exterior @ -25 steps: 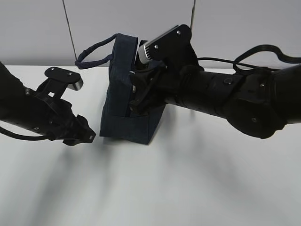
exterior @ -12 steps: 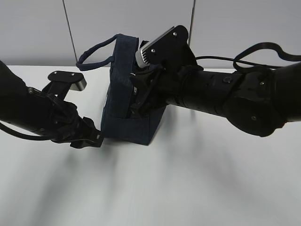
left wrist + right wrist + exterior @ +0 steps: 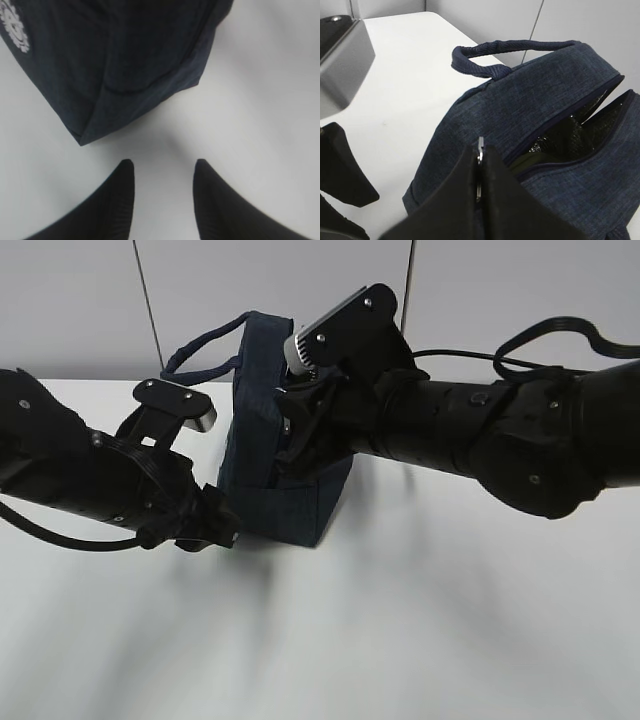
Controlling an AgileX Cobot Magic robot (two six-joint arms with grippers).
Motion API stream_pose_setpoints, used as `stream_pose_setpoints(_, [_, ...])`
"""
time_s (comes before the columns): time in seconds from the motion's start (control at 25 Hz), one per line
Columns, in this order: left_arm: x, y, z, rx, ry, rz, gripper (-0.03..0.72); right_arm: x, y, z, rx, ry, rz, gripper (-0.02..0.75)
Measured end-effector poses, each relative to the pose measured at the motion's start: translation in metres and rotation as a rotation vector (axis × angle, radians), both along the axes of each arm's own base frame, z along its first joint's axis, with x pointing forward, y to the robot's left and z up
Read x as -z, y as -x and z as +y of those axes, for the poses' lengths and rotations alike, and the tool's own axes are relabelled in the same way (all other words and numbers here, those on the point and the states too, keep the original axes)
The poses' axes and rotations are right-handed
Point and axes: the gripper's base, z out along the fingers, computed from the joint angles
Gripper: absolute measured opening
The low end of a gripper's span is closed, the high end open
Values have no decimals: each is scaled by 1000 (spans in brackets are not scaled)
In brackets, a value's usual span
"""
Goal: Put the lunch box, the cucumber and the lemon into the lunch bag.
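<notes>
The dark navy lunch bag (image 3: pixel 262 450) stands upright at mid table, its top zipper partly open in the right wrist view. My right gripper (image 3: pixel 480 150) is shut on the silver ring pull (image 3: pixel 480 143) of that zipper, up at the bag's (image 3: pixel 545 100) top. Inside the opening I see silver lining and a strip of sage green, probably the lunch box (image 3: pixel 536 162). My left gripper (image 3: pixel 162 167) is open and empty, low over the table just short of the bag's (image 3: pixel 125 60) bottom corner. In the exterior view it (image 3: pixel 222 528) sits at the bag's lower left. Cucumber and lemon are out of view.
The white table (image 3: pixel 420 620) spreads in front of the bag. One loop handle (image 3: pixel 200 348) sticks out to the bag's left. A grey wall with vertical seams runs behind. The right arm (image 3: pixel 480 440) spans the right half above the table.
My left gripper has moved to the right, from close by the bag to its lower left corner. The right gripper has kept its hold on the ring pull, hardly moving.
</notes>
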Motion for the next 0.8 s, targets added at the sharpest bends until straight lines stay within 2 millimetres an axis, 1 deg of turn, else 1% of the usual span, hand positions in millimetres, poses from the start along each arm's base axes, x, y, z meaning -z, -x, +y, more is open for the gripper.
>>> stream_pose_setpoints(0.12, [-2,-1,0,-12,-2,-26,272,-3,-2,1,5,8,2,0])
stream_pose_setpoints(0.2, [-8,-1,0,-18,7,-54,284,-5,-4,1,9,13,6,0])
stream_pose_setpoints(0.28, [-14,-2,1,-25,13,-78,331,-6,-4,1,12,17,9,0])
stream_pose_setpoints(0.4, [-16,-2,1,-30,15,-88,435,-6,-4,1,13,17,10,0])
stream_pose_setpoints(0.48, [-16,-1,0,-21,11,-94,468,-6,-4,1,14,15,10,0])
stream_pose_setpoints(0.6, [-17,1,-6,-7,7,-115,482,-6,-4,1,14,15,10,0])
stream_pose_setpoints(0.8, [-21,2,-16,-15,-5,-217,486,-6,-4,1,15,15,10,0])
